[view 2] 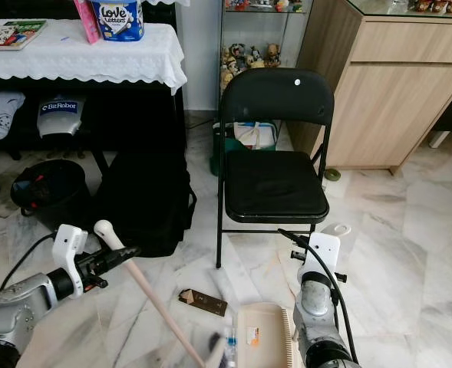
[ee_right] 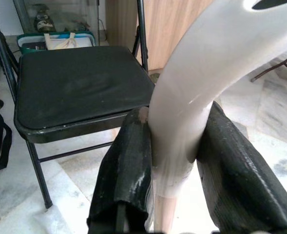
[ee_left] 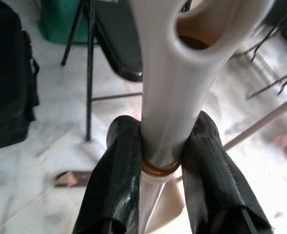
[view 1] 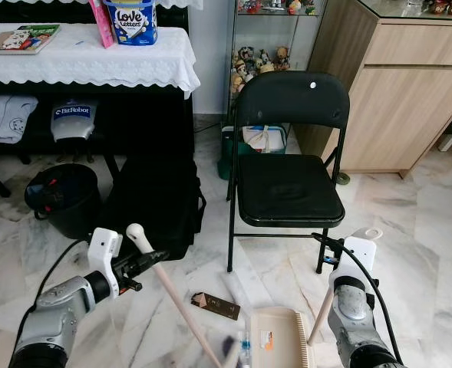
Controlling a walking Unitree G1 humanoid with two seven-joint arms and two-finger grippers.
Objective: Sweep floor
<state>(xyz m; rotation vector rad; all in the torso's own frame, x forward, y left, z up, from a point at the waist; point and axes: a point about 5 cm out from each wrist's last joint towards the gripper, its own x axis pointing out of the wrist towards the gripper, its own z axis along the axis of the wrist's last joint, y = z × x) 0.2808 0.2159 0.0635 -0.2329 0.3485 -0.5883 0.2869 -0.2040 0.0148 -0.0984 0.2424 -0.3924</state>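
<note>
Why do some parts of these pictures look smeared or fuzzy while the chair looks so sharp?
Left eye view: the chair is crisp, but the broom head by the dustpan is smeared. Left wrist view: the left gripper and broom handle sit close to the lens, large and soft. Right wrist view: the dustpan handle glares white in the right gripper.
</note>
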